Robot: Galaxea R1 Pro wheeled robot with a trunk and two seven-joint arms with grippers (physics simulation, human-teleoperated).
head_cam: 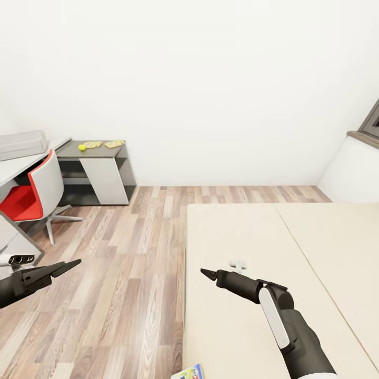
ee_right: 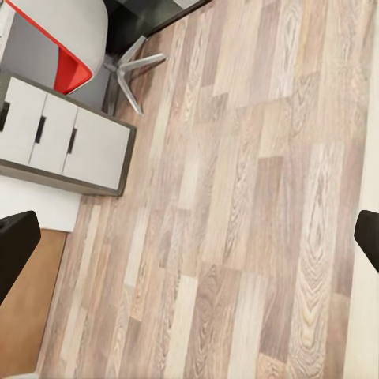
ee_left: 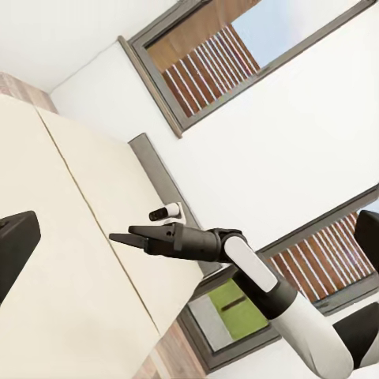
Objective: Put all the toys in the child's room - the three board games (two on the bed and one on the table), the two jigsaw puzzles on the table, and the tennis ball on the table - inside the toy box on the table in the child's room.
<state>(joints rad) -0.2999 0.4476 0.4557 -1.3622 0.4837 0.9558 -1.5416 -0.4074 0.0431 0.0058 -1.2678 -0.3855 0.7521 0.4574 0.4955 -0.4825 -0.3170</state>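
The table [head_cam: 68,148] stands far left against the wall. On it are the grey toy box [head_cam: 22,143], two jigsaw puzzles [head_cam: 92,143] [head_cam: 114,142] and the tennis ball [head_cam: 82,148]. The beige bed [head_cam: 316,252] takes up the right side. A colourful corner of a board game [head_cam: 189,372] peeks in at the bed's near edge. My right gripper [head_cam: 206,272] hovers open and empty over the bed, well beyond that game. My left gripper [head_cam: 71,265] hangs open and empty over the floor. Its fingers [ee_left: 16,245] stand wide apart, as do the right gripper's fingers [ee_right: 16,253].
A red and white chair [head_cam: 31,192] on a star base sits at the table. White drawers [ee_right: 63,142] stand below the tabletop. Wood plank floor [head_cam: 131,273] lies between table and bed. A grey-framed window [head_cam: 371,123] is at the far right above a brown ledge.
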